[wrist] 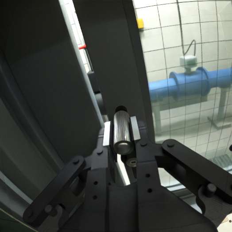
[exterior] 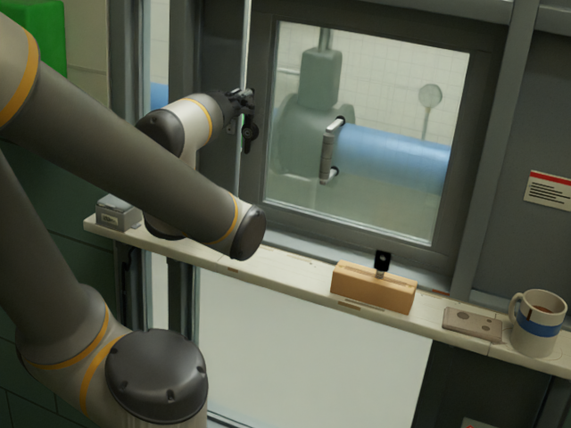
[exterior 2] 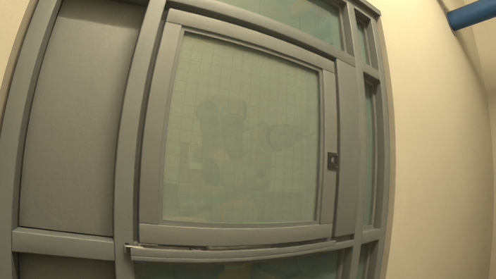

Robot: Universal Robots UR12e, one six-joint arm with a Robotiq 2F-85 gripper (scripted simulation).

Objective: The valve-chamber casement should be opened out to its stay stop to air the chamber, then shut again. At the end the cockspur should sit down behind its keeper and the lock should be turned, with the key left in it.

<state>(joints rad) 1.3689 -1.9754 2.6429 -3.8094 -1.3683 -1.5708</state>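
Note:
At the left stile of the grey casement (exterior: pixel 364 138) the cockspur handle (exterior: pixel 248 133) hangs on the sash edge, and the wrist camera shows its steel grip (wrist: pixel 121 132) as a short cylinder. A thin bright slit runs between the sash edge and the frame. The lock's keyhole (wrist: pixel 132 162) sits just below the grip, with no key in it. The black-headed key (exterior: pixel 382 263) stands upright in a wooden block (exterior: pixel 372 285) on the sill. A pull handle (exterior: pixel 330 149) is fixed on the glass side of the sash. My gripper (wrist: pixel 121 132) is closed around the cockspur's steel grip.
A blue-banded mug (exterior: pixel 538 322) stands at the sill's right end, beside a flat grey plate (exterior: pixel 472 324). A small grey box (exterior: pixel 115 214) sits at the sill's left end. My arm crosses in front of the sill's left half. From outside, the casement (exterior 2: pixel 239 141) looks nearly flush.

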